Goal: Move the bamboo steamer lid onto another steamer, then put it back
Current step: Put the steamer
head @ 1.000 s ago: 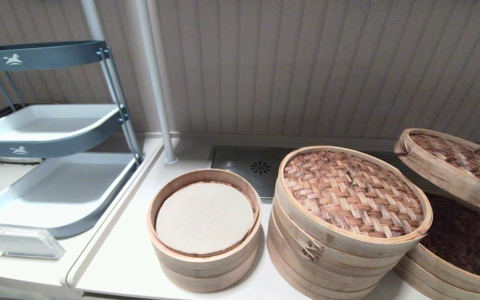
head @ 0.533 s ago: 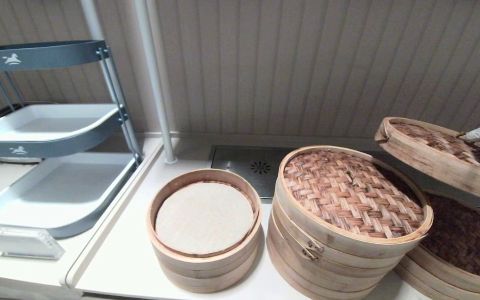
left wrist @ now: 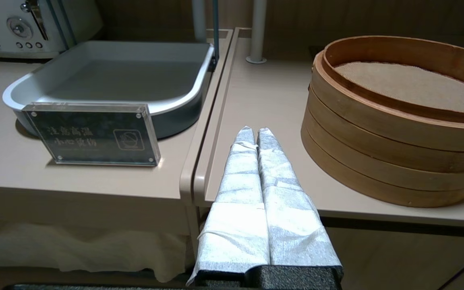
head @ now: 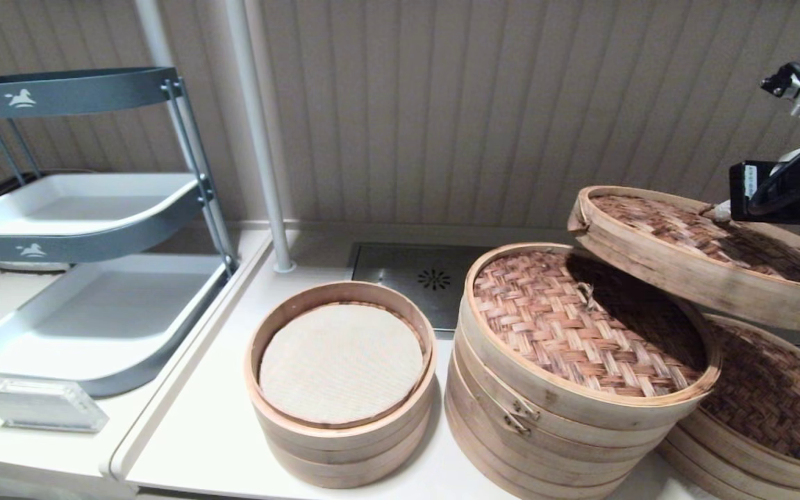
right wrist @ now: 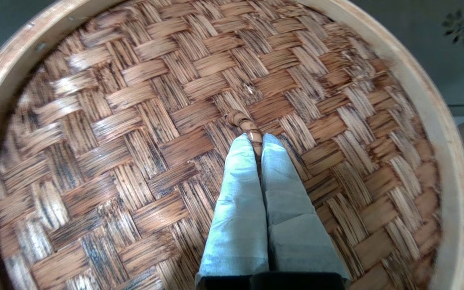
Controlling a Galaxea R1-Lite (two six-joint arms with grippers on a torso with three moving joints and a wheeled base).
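Note:
The bamboo steamer lid (head: 692,250), dark mottled weave with a pale rim, hangs tilted in the air at the right, its left edge overlapping the tallest steamer stack (head: 580,375) with the paler woven top and dark side clasp. My right gripper (right wrist: 256,139) is shut on the lid's small centre loop (right wrist: 245,123); in the head view its arm (head: 789,184) comes in from the right. Below the lid sits the lower wide steamer (head: 768,410), uncovered, showing a dark woven floor. My left gripper (left wrist: 253,131) is shut on nothing, parked off the counter's front edge.
A smaller steamer with a white cloth liner (head: 342,378) stands left of the tall stack. A grey tiered tray rack (head: 87,229) and an acrylic sign (head: 35,403) occupy the left counter. A white pole (head: 257,139) and a drain grate (head: 433,279) lie behind.
The right gripper has lifted the lid higher and carried it left, from over the lower wide steamer to partly over the tall stack. The left arm has stayed still.

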